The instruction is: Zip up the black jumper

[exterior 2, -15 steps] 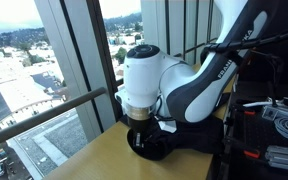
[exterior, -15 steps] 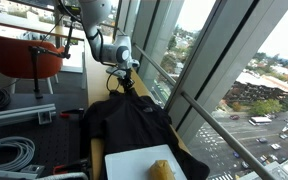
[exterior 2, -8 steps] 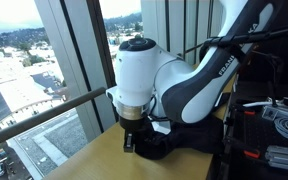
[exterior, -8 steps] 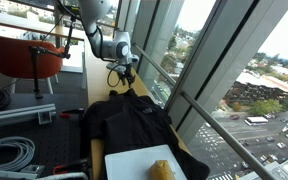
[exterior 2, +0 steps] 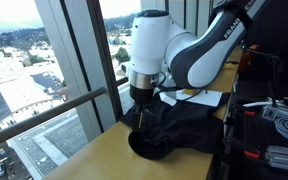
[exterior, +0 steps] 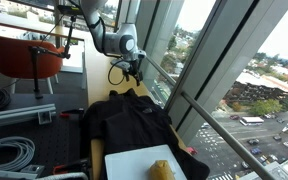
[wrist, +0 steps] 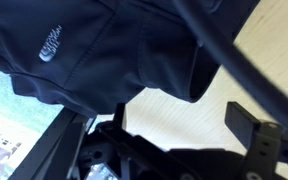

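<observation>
Gripper (exterior 2: 144, 101) is sitting wide w/ nothing in it, now hanging above the black jumper (exterior: 129, 120); 1 s ago it was down at the collar end. Prob. it's backing off after a zip pull. Jumper is lying rumpled on the table (exterior 2: 84, 160) by the window; zip state can't be told.

In an exterior view we see clear air between the gripper (exterior: 134, 70) and the black jumper (exterior: 124, 120) at its 6 o'clock. In an exterior view the window post (exterior 2: 79, 50) stands near at the gripper's 9 o'clock, with bare tabletop (exterior 2: 84, 160) at 7 o'clock. The white board (exterior: 129, 162) blocks the jumper's 6 o'clock end.
</observation>
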Controlling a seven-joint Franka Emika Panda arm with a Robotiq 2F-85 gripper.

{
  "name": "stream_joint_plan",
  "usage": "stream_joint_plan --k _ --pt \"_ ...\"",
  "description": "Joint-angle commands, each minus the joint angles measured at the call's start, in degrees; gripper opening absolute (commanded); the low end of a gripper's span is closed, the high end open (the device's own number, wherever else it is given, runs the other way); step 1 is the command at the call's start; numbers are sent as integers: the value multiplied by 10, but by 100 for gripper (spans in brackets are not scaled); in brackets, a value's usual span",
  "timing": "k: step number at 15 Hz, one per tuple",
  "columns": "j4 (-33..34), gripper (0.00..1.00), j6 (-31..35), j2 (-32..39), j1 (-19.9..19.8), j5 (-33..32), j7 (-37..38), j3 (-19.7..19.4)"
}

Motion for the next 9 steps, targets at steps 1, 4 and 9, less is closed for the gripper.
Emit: stream_joint_plan --k 1,4,9 --pt "-90 100 1 -88 -48 6 11 12" --pt "-130 100 -38 -140 -90 19 18 19" --pt "-181 100 -109 -215 -168 78 4 47"
